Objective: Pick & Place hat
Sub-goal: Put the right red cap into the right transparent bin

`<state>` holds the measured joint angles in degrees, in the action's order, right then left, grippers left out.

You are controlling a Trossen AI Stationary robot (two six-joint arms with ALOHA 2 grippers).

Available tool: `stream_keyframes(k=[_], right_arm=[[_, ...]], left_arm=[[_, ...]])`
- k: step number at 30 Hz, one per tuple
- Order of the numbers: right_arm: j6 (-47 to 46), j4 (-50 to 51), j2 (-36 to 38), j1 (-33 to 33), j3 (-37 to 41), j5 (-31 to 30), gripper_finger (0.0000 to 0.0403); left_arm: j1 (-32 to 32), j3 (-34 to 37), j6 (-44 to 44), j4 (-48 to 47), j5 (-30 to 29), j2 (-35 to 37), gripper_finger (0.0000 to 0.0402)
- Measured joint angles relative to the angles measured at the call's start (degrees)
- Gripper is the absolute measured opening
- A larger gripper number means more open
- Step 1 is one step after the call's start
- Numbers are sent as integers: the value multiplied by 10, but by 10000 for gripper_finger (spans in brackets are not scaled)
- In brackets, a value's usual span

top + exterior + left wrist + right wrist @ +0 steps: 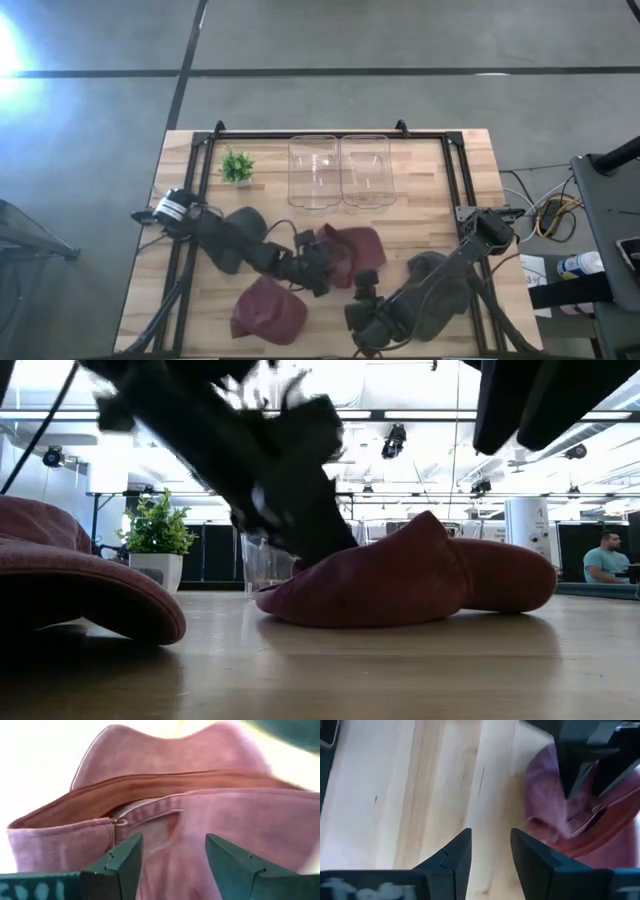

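A maroon hat [362, 243] lies on the middle of the wooden table, with its open underside [400, 585] turned up. My left gripper [322, 262] reaches in from the table's left and is open at the hat's left end [300, 545]. In the left wrist view its fingers [172, 865] stand on either side of the hat's back edge and strap slot [165, 820]. My right gripper [365, 298] is open over bare wood [491, 850], just near of the hat [600, 820]. A second maroon hat [268, 312] lies at the near left [70, 575]. My left gripper comes at the hat's back edge [150, 812] slanting down from the table's left, one open finger [125, 862] on each side of the fabric. I cannot tell whether the fingers touch the cloth. The hat lies flat on the table.
Two clear plastic containers [313, 170] [366, 170] stand side by side at the far edge, with a small potted plant [237, 167] to their left. A black frame [200, 170] rims the table. A person [605, 560] sits in the room beyond.
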<state>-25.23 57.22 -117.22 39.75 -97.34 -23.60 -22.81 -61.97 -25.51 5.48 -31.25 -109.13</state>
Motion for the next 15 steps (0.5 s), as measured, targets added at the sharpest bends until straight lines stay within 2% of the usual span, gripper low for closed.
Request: stream_keyframes(k=[5,9,15], right_arm=[[81,-12,1,1,-1,-20,147],[90,-10,0,-7,4,-21,156],[61,-9,0,-14,6,-22,162]], left_arm=[[-47,-5,-11,-30,-22,36,210],[-78,-4,-10,-20,-27,26,210],[-41,-5,43,37,-22,-25,210]])
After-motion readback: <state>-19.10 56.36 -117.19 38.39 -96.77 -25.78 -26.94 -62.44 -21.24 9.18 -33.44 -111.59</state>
